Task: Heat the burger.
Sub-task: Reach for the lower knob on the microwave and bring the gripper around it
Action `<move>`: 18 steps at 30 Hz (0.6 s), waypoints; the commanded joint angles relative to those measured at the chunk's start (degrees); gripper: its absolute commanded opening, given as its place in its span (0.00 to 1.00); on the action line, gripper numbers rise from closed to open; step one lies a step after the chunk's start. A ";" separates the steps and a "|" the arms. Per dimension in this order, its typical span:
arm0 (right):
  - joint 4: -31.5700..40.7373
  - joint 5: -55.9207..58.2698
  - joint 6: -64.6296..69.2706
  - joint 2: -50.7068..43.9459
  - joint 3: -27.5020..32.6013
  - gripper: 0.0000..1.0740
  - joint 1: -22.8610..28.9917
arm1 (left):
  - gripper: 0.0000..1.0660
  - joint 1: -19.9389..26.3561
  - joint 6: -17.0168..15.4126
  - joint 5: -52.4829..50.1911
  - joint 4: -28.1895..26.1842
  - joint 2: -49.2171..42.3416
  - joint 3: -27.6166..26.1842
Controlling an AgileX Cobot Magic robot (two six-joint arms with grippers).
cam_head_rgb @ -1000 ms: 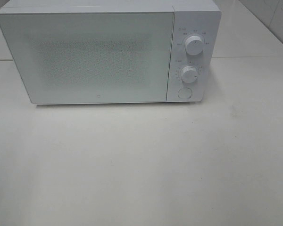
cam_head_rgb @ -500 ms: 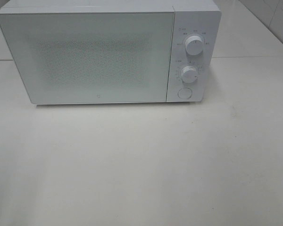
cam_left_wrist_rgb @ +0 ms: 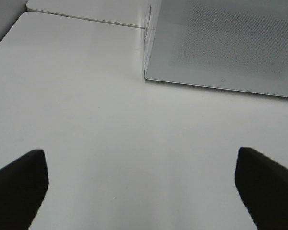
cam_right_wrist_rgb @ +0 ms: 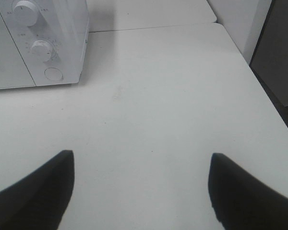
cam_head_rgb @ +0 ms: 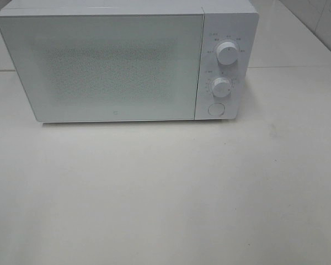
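The burger is out of view in every frame. A white microwave [cam_head_rgb: 127, 61] stands at the back of the white table with its door [cam_head_rgb: 99, 66] shut; its inside does not show through the frosted door. It has two round knobs [cam_head_rgb: 227, 53] and a round button [cam_head_rgb: 215, 109] on its right panel. The microwave also shows in the left wrist view [cam_left_wrist_rgb: 225, 43] and the right wrist view [cam_right_wrist_rgb: 38, 43]. My left gripper [cam_left_wrist_rgb: 141, 191] is open and empty over bare table. My right gripper [cam_right_wrist_rgb: 141, 191] is open and empty over bare table. Neither gripper shows in the exterior high view.
The white table [cam_head_rgb: 165, 193] spreads in front of the microwave. A seam to a second table surface [cam_head_rgb: 298, 44] runs behind on the right. The table's right edge [cam_right_wrist_rgb: 273, 110] drops off next to a dark gap and a white wall.
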 commanded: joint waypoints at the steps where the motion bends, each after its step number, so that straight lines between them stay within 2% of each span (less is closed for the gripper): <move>1: -0.17 0.06 -0.63 -1.55 0.23 0.70 -0.17 | 0.92 0.29 0.06 -0.23 -0.29 -1.20 0.29; 7: 0.23 0.06 -0.63 -1.32 0.23 0.70 -0.17 | 0.92 0.29 0.06 -0.23 -0.29 -1.60 0.29; 9: 0.34 0.06 -0.63 -1.32 0.23 0.70 -0.17 | 0.92 0.29 2.23 0.23 2.12 -1.55 0.29; 11: 0.34 0.06 -0.63 -1.32 0.23 0.70 -0.17 | 0.92 0.29 2.58 0.23 2.58 -1.55 0.29; 18: 0.34 0.06 -0.63 -1.32 0.23 0.70 -0.17 | 0.92 0.29 2.64 0.23 2.69 -1.55 0.29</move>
